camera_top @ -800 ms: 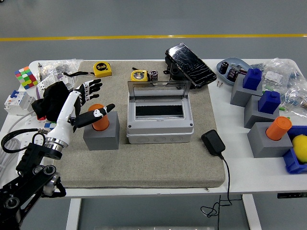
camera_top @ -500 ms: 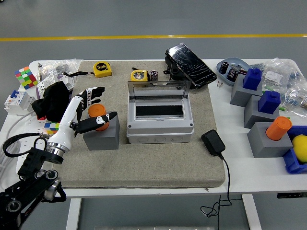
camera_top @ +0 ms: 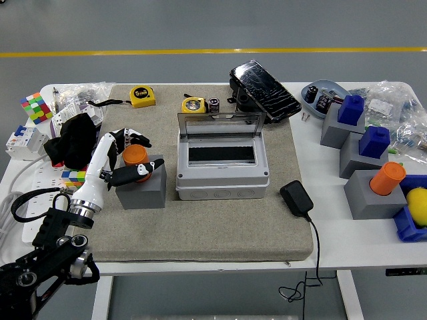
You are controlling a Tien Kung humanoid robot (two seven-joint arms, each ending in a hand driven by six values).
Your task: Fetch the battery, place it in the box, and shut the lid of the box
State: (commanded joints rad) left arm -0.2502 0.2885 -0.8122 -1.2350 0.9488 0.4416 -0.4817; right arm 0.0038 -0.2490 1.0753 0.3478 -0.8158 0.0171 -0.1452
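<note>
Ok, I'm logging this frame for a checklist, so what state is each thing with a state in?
Grey plastic junction box: lid raised, open.
Orange cylindrical battery: upright in its grey block holder.
Left hand: fingers curled around the battery, not clearly gripping.
Second orange cylinder: upright in a grey block, right side.

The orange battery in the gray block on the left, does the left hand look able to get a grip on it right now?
Probably yes. The left hand already wraps around the orange battery, fingers behind it and thumb in front, and nothing stands between them.
</note>
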